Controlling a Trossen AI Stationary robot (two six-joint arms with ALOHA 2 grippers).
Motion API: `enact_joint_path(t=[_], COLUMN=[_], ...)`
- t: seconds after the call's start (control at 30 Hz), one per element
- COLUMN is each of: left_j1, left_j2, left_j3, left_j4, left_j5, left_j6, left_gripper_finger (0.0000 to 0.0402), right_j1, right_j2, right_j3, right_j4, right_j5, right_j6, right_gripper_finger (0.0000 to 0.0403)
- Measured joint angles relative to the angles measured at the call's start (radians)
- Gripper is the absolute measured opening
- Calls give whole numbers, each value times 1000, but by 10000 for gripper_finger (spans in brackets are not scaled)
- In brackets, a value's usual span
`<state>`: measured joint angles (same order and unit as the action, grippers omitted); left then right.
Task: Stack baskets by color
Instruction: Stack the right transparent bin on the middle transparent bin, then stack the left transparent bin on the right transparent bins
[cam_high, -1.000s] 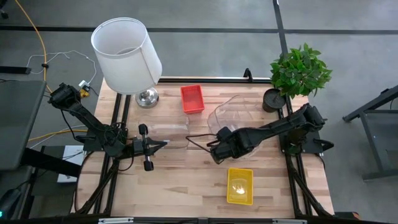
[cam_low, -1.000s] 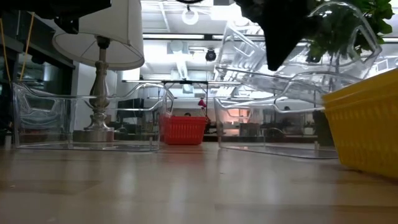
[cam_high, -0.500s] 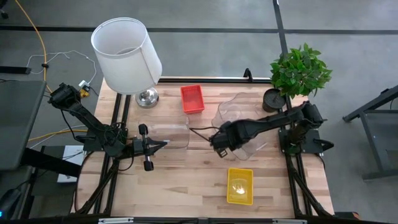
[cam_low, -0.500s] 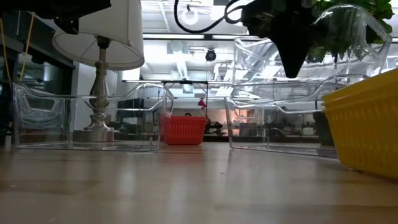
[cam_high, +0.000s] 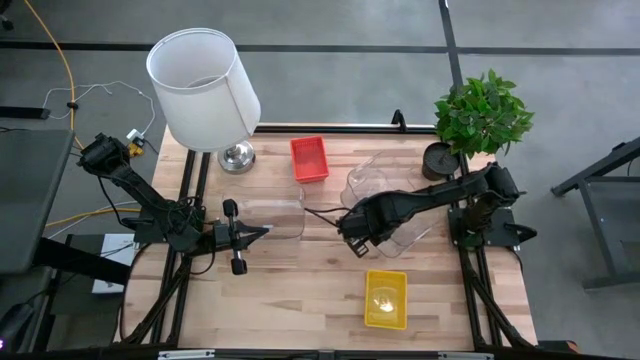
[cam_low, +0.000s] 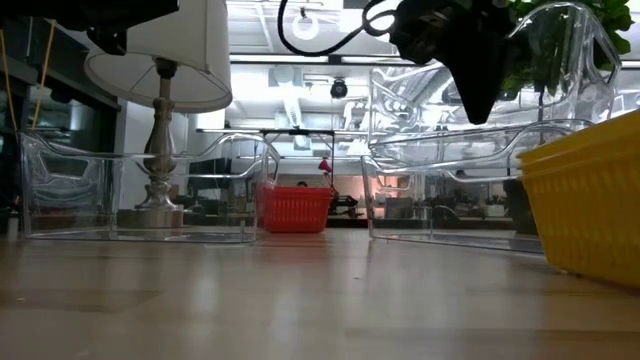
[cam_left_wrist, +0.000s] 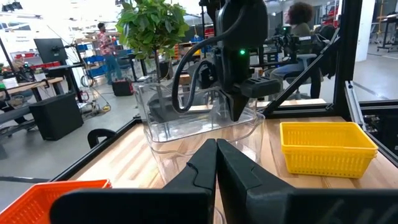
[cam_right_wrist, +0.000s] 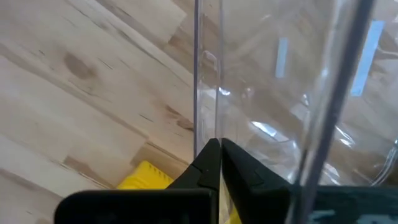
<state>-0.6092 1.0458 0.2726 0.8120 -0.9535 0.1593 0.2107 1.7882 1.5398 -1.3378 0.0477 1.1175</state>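
Observation:
My right gripper (cam_high: 356, 240) is shut on a clear bin (cam_high: 385, 195), held tilted above a second clear bin (cam_low: 450, 200) that stands on the table at the right. A third clear bin (cam_high: 272, 212) rests flat on its base left of centre. My left gripper (cam_high: 266, 231) hovers shut over that bin's near edge, pointing level toward the right; I see it touch nothing. A red basket (cam_high: 309, 158) stands on its base at the far middle. A yellow basket (cam_high: 386, 297) sits near the front edge. My right gripper pinches the clear bin's thin end wall (cam_right_wrist: 198, 112) between its two fingers, on the side facing the table's left. The fingers come from above, pointing down. The bin (cam_low: 420, 90) hangs tilted over the lower bin; whether the two touch, I cannot tell.
A table lamp (cam_high: 205, 90) with a white shade stands at the far left corner. At the far right corner is a potted plant (cam_high: 480, 115). Bare wood lies between the yellow basket and the left bin. Dark frame rails run along both sides of the table.
My right gripper has moved a little toward the table's right and tipped at the wrist, staying shut on the clear bin. The bin has swung with it, from steeply tipped to nearer level, and now sits more squarely over the lower bin.

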Motion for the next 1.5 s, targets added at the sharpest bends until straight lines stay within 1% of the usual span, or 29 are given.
enact_joint_path(t=[0.2, 0.37, 0.8, 0.9, 0.97, 1.03, 1.1, 1.23, 1.37, 1.43, 1.5], left_j1=[0, 0, 0, 0, 0, 0, 0, 0, 0, 0, 0], left_j2=[0, 0, 0, 0, 0, 0, 0, 0, 0, 0, 0], left_j3=[0, 0, 0, 0, 0, 0, 0, 0, 0, 0, 0], left_j4=[0, 0, 0, 0, 0, 0, 0, 0, 0, 0, 0], left_j5=[0, 0, 0, 0, 0, 0, 0, 0, 0, 0, 0], left_j6=[-2, -2, 1, 1, 1, 0, 1, 1, 0, 1, 1], left_gripper_finger=[0, 0, 0, 0, 0, 0, 0, 0, 0, 0, 0], right_j1=[-9, -16, -36, -36, -36, -36, -36, -32, -32, -32, -32], right_j2=[24, 74, 90, 90, 90, 90, 90, 90, 90, 90, 90], right_j3=[0, 0, -1, -1, -1, -1, -1, -1, 0, 0, 0], right_j4=[-55, -46, -34, -34, -34, -34, -34, -39, -42, -46, -66], right_j5=[-48, -49, 45, 46, 47, 46, 47, 60, 46, 38, 19], right_j6=[-6, -66, -97, -103, -113, -129, -148, -172, -234, -262, -282], right_gripper_finger=[0, 0, 0, 1, 8, 26, 54, 126, 195, 220, 237])
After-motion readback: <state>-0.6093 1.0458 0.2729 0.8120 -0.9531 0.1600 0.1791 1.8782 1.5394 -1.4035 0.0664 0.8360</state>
